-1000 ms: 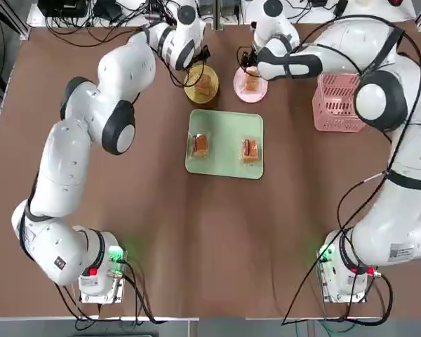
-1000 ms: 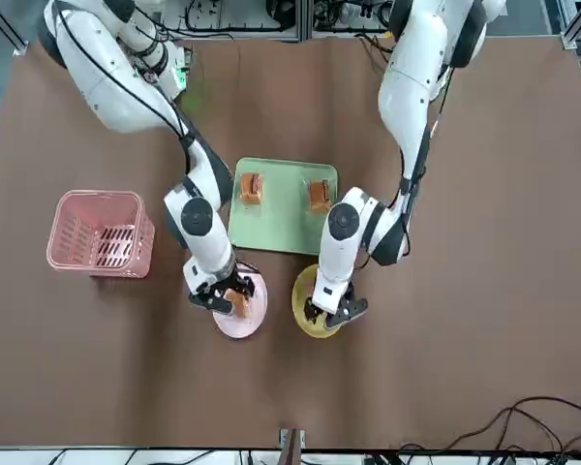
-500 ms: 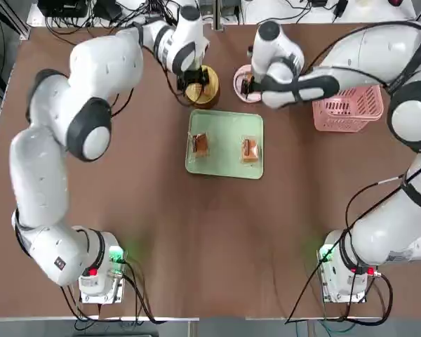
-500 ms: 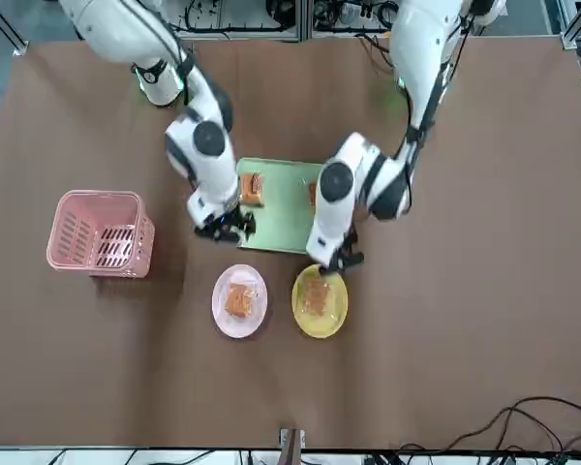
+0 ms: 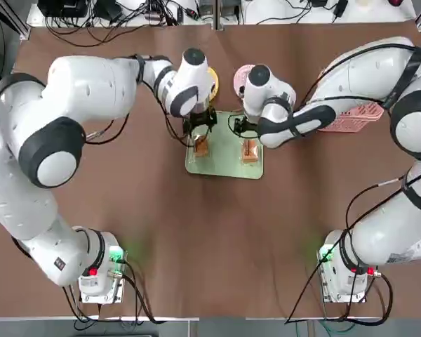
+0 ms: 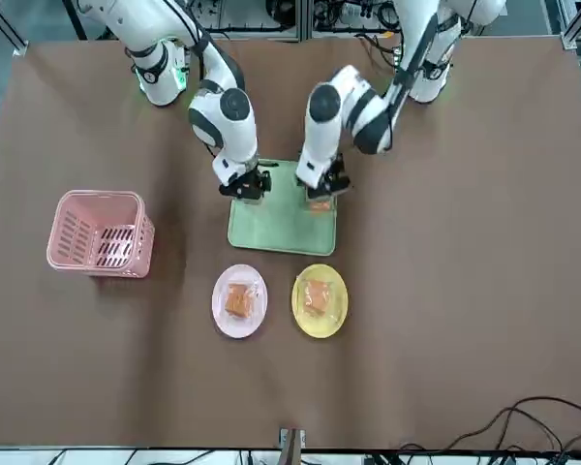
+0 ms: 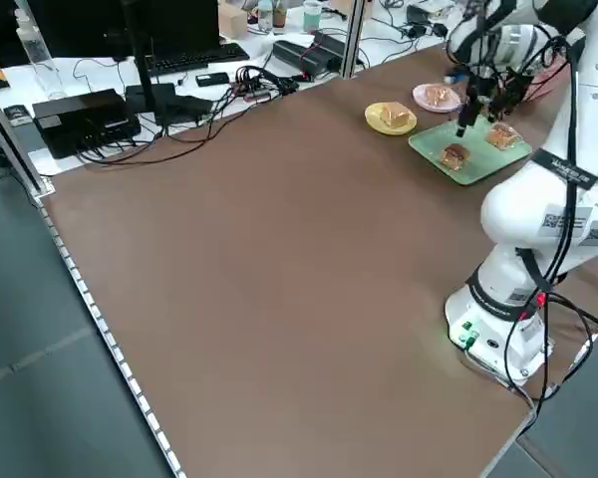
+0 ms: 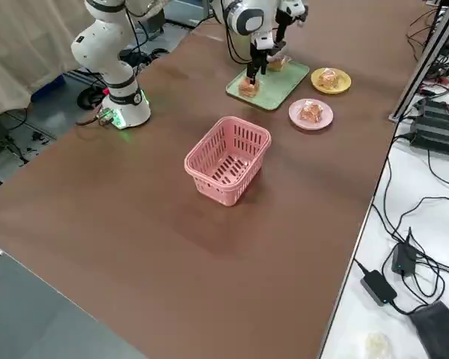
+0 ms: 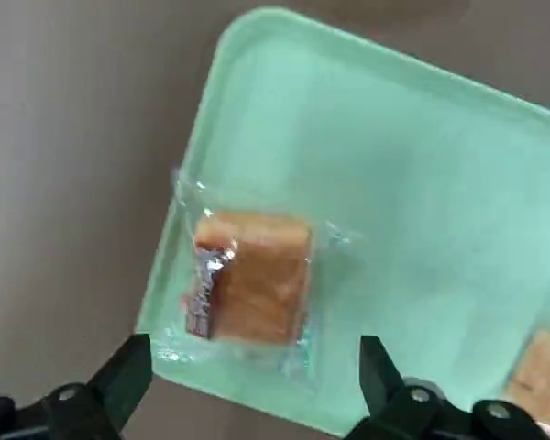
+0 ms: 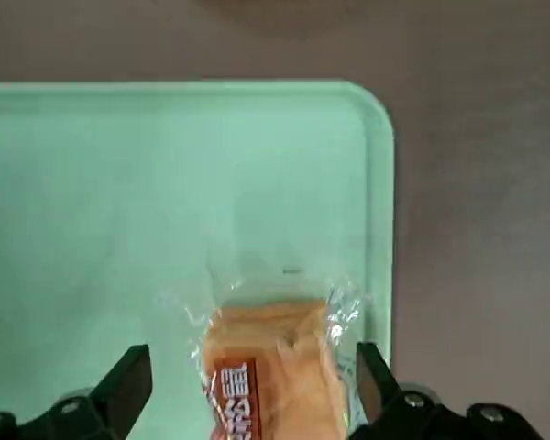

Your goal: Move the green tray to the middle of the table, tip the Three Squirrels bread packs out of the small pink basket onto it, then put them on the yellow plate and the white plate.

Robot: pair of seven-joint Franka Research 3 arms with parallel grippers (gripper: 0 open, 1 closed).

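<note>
The green tray (image 5: 224,156) lies mid-table with two Three Squirrels bread packs on it, one at its left (image 5: 201,147) and one at its right (image 5: 250,151). My left gripper (image 5: 200,126) hovers open above the left pack (image 9: 252,280), fingertips (image 9: 128,365) wide apart. Over the right pack (image 10: 270,362) my right gripper (image 5: 244,126) is open too. Beyond the tray, the yellow plate (image 6: 320,325) and the white plate (image 6: 239,327) each hold one pack. The small pink basket (image 6: 100,232) stands upright and empty.
Cables, black boxes and a metal post line the far table edge behind the plates. The two arm bases stand at the near corners. Bare brown tabletop stretches between the tray and the bases.
Both grippers have pulled back from the plates to above the tray, still open. A pack stays on each plate.
</note>
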